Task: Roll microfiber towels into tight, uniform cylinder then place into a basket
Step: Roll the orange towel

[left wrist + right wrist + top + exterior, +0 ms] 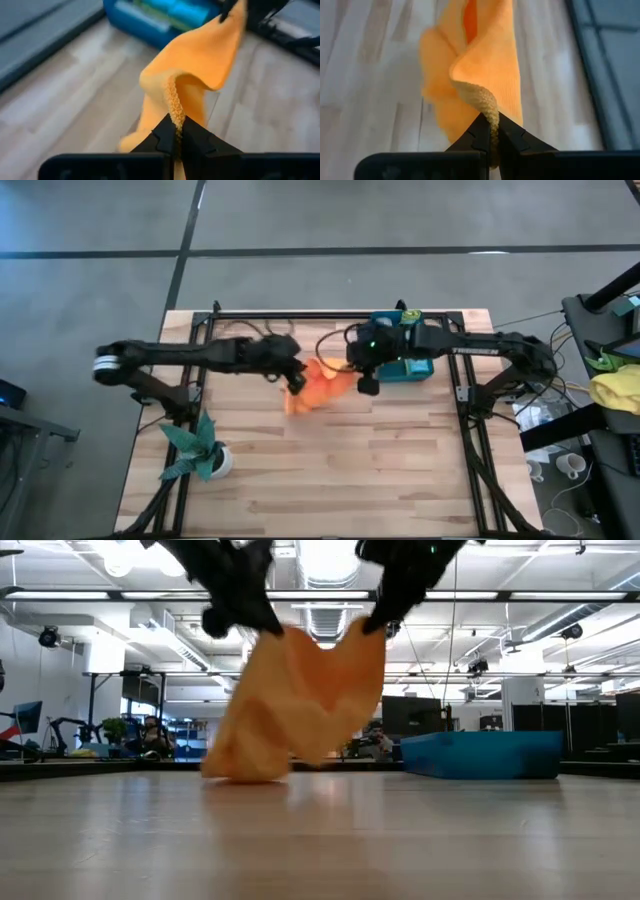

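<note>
Left gripper [177, 137] clamped tight on one edge of the orange towel [318, 388], fabric hem pinched between the fingertips. Right gripper [491, 135] likewise closed on another edge of the same towel, hem squeezed between its fingers.

Both grippers sit above mid-table, toward the far side; left one at the towel's left end, right one at its right end, just beside the basket [412, 367].

Towel hangs between the two grips, lifted off the table [330, 470] at the top. Low view: upper edge sags in a V between the two pinch points, body drapes down, lower left part touches or nearly touches the tabletop, bunched there. Not flat, not rolled; folds and a loose curl near each grip.

Long axis runs roughly left-right across the table, between the grippers, slightly skewed: right end sits a bit farther back than the left in the high view. Hanging bulk trails down and toward the near-left.

Basket is on the table's far right part, behind and right of the towel, long side at right angles to the far table edge. Left wrist view shows turquoise and lime green rolled cloths [170, 9] inside it, lying along its length.

Plant [200, 450] in a white pot stands at the near-left of the table, well apart from the towel.
</note>
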Robot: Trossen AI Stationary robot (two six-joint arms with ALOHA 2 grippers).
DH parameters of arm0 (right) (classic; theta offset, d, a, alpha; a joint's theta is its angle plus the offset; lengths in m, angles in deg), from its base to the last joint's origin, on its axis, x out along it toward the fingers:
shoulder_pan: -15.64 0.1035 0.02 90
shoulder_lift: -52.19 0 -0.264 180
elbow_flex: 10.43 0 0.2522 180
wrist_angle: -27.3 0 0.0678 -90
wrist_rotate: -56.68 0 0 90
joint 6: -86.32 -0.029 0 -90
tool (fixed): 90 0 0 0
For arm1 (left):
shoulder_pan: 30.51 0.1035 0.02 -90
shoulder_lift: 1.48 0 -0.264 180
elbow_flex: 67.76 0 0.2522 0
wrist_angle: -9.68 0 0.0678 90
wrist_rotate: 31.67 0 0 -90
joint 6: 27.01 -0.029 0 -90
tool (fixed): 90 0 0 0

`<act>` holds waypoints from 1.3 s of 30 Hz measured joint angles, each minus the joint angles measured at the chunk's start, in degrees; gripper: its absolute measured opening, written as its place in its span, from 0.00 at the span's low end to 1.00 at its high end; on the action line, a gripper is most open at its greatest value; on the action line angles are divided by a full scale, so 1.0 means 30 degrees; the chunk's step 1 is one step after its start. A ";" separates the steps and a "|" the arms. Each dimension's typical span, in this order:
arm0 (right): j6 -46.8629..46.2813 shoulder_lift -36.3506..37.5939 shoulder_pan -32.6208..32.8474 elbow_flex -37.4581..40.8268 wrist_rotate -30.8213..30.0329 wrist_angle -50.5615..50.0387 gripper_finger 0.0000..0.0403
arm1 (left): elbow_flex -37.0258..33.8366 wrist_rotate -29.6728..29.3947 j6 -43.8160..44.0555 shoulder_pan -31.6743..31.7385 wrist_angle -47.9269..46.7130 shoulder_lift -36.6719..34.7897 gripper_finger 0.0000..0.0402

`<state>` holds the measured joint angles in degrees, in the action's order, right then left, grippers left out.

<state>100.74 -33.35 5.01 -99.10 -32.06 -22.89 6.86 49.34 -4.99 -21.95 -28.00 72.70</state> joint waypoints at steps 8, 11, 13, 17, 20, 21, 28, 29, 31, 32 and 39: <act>-0.0696 0.0305 -0.0741 -0.1135 -0.0006 -0.0114 0.02 | -0.0087 0.0000 -0.2303 0.0022 -0.3149 -0.4358 0.00; -0.2444 0.0549 -0.0206 -0.1721 0.0420 -0.1267 0.02 | -0.0094 0.2255 -0.1081 -0.0081 -0.3753 -0.5386 0.00; -0.3885 0.0880 0.0424 -0.2754 0.1355 -0.2718 0.02 | 0.0089 0.4342 -0.0039 -0.0448 -0.3731 -0.5955 0.00; -0.7871 0.1174 0.1547 -0.6092 0.4342 -0.6014 0.02 | 0.1391 0.7693 0.1854 -0.1671 -0.3205 -0.6408 0.00; -0.8681 0.1084 0.2305 -0.8013 0.4591 -0.6947 0.02 | 0.2495 1.0270 0.2038 -0.1851 -0.2940 -0.6473 0.00; -0.8439 0.1004 0.2403 -0.8346 0.4591 -0.6862 0.02 | 0.2634 1.0803 0.1909 -0.1827 -0.2957 -0.6472 0.00; -0.6686 -0.0784 0.1321 -0.7202 0.1494 -0.7077 0.02 | 0.0613 1.1354 -0.2340 -0.0052 -0.3386 -0.5171 0.00; -0.6641 -0.1223 0.1055 -0.6611 0.1480 -0.6777 0.02 | 0.0045 1.1334 -0.2810 0.0250 -0.3391 -0.4739 0.00; -0.6312 -0.2279 0.0537 -0.5162 0.1495 -0.5943 0.02 | -0.1141 1.1291 -0.3704 0.0834 -0.3373 -0.3719 0.00; -0.6012 -0.2875 0.0345 -0.4421 0.1474 -0.5360 0.02 | -0.1766 1.1254 -0.4132 0.1170 -0.3271 -0.3113 0.00; -0.4211 -0.7641 -0.0997 -0.1605 -0.0814 -0.1027 0.02 | -0.5567 0.8689 -0.5674 0.2711 -0.0509 0.2321 0.00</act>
<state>88.11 -56.27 2.01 -103.91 -34.51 -25.97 -9.84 75.41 -22.01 -13.82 -29.53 79.66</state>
